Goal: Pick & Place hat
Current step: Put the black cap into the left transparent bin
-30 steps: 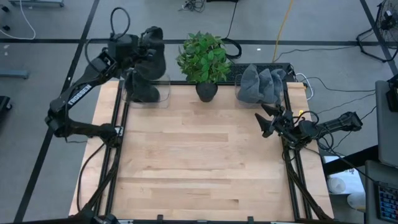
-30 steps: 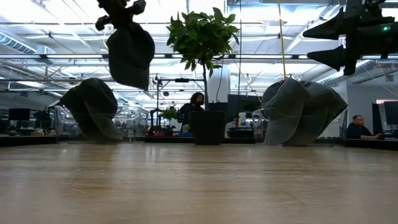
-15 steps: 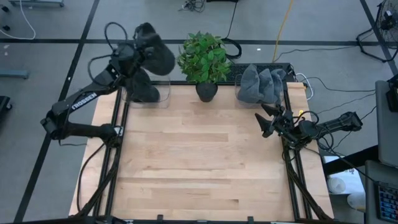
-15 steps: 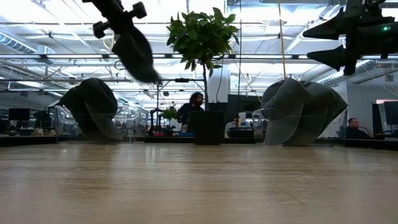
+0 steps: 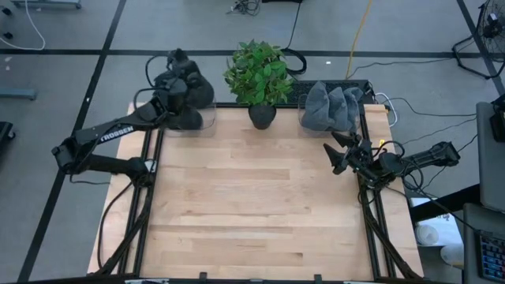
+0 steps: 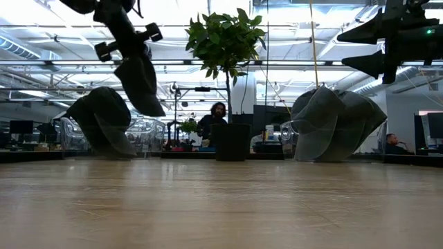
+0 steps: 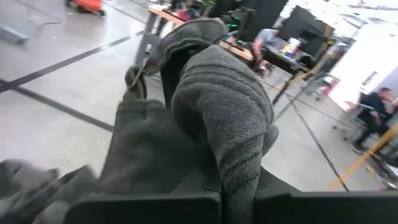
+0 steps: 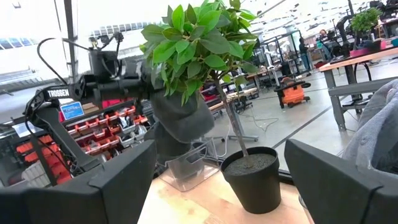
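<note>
My left gripper hangs above the table's far left corner, shut on a dark grey knitted hat. In the low view this hat dangles below the gripper, clear of the table. Beneath it a clear bin of dark hats stands on the table; the low view shows their heap. Grey hats fill a second clear bin at the far right. My right gripper waits open by the right edge, in front of the grey heap, holding nothing. My left gripper pinches the dark hat between its two fingers by its upper bunched part, coming nearly level. Several folds of knit bulge out past the fingers. The hat hangs slack below the gripper, tilted, lifted clear of the bin and the table.
A potted green plant stands at the middle of the far edge, its black pot between the two bins. The wooden tabletop stretches toward the near edge. People sit in the room beyond the table.
My left gripper has come down and a little toward the table's near edge, over the dark hat bin, tipping as it went. The hat it holds swung out sideways half a second ago and now hangs lower. The right arm has kept still.
</note>
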Motion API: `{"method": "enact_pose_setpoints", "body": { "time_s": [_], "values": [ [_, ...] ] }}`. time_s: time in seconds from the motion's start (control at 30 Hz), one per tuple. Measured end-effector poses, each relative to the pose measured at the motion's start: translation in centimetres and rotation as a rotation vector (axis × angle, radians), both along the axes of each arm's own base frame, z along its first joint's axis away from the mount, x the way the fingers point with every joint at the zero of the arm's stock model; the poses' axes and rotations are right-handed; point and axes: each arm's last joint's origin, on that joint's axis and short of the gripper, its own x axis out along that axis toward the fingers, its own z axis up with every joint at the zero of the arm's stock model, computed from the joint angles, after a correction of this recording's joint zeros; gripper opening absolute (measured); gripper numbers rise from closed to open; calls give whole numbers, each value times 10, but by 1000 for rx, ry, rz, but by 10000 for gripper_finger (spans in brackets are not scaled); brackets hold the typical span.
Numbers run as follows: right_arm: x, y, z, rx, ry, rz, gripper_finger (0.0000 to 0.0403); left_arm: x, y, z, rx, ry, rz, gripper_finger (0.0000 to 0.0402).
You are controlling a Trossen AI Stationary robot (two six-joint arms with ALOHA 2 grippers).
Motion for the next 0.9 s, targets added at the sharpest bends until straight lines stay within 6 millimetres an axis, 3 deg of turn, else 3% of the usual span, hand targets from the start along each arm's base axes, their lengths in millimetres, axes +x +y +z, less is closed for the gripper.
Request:
{"method": "enact_pose_setpoints", "body": {
  "time_s": [0.3, 0.77, 0.9],
  "values": [
    [0, 0, 0, 0, 0, 0, 345, 2, -10, -33, -28, -63, 88, 0],
    [0, 0, 0, 0, 0, 0, 344, 16, -38, -38, 2, -179, 90, 0],
    [0, 0, 0, 0, 0, 0, 344, 19, -45, -41, -6, -144, 73, 0]
  ]
}}
